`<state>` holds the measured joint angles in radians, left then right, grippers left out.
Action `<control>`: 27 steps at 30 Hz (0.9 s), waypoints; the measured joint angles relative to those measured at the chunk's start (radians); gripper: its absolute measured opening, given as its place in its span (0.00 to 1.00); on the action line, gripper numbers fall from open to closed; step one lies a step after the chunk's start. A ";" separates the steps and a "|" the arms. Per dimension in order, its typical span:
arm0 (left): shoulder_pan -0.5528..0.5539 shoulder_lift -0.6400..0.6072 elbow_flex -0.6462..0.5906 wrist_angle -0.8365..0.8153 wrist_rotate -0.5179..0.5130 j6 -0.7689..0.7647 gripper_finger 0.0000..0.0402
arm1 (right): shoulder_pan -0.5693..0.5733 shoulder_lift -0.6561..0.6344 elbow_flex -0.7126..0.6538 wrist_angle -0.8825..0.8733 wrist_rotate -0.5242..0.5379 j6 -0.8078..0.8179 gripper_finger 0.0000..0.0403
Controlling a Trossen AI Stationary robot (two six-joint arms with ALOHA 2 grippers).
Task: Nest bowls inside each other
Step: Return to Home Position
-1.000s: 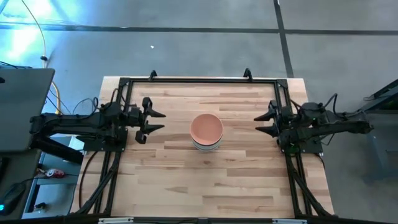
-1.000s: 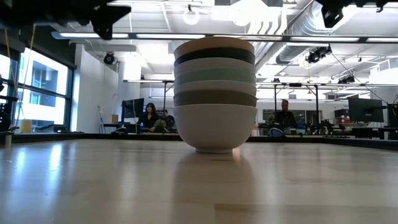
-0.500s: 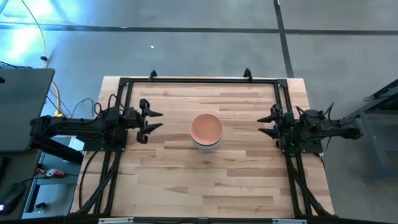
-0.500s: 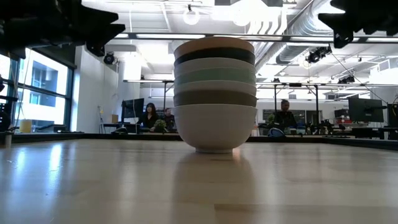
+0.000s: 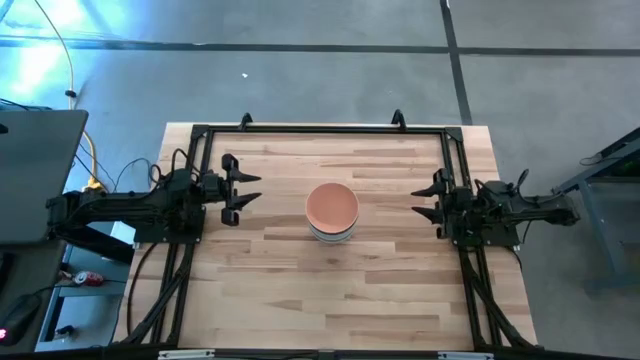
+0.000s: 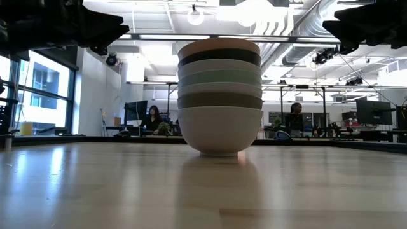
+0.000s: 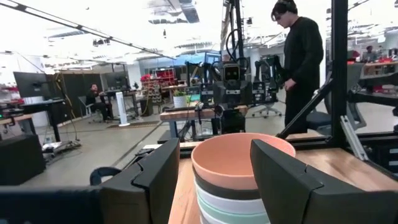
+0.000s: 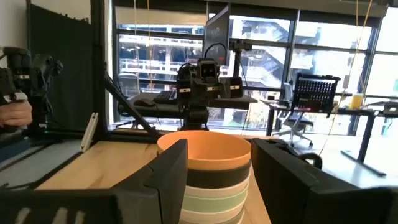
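The bowls [image 5: 332, 212] sit one inside the other in a single stack. The stack is about halfway between the left claw [image 5: 257, 188] and the right claw [image 5: 415, 201], out in front of each claw's tips and well apart from both. The peach bowl [image 5: 332, 204] is on top, the black bowl [image 6: 219, 56] is right under it, and a white bowl [image 6: 219, 129] at the bottom rests flat on the desk [image 5: 300, 290]. Both claws are partly open and hold nothing. Bare wood lies between each claw and the stack. The desk is made of light wood strips, with a black frame [image 5: 320, 128] running behind and beside the claws. Around the desk is a grey floor [image 5: 300, 70]. Looking out from the left claw, the right arm [image 7: 231, 78] is past the stack, and a person [image 7: 303, 59] in dark clothes stands beyond it. Looking out from the right claw, there are big windows [image 8: 155, 53] past the stack and a hand [image 8: 15, 113] off to the side. The room is large, with long lights [image 6: 191, 37] on the ceiling and people [image 6: 153, 118] sitting far back.
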<state>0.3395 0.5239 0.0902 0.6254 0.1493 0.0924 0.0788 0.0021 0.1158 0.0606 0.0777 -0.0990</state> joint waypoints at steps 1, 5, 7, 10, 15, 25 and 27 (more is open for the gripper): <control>0.002 0.002 -0.005 0.008 0.002 0.006 0.46 | 0.000 0.000 0.000 0.001 0.002 -0.010 0.42; 0.002 0.002 -0.080 0.107 0.000 -0.005 0.46 | 0.000 0.000 0.000 0.004 0.021 -0.032 0.42; 0.001 0.003 -0.078 0.075 -0.001 -0.009 0.46 | 0.000 0.000 0.000 0.003 0.027 -0.037 0.42; 0.001 0.013 -0.079 0.075 -0.003 -0.001 0.46 | 0.000 0.000 0.000 0.004 0.029 -0.041 0.42; 0.001 0.017 -0.079 0.057 -0.001 0.017 0.46 | 0.000 0.002 0.000 -0.006 0.057 -0.040 0.42; 0.001 0.018 -0.079 0.177 -0.004 0.016 0.46 | 0.000 0.002 0.000 0.039 0.136 -0.042 0.42; 0.001 0.018 -0.079 0.219 -0.005 0.005 0.46 | 0.000 0.002 0.000 0.051 0.159 -0.041 0.42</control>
<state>0.3401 0.5415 0.0116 0.8449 0.1448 0.0974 0.0788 0.0040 0.1154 0.1119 0.2364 -0.1402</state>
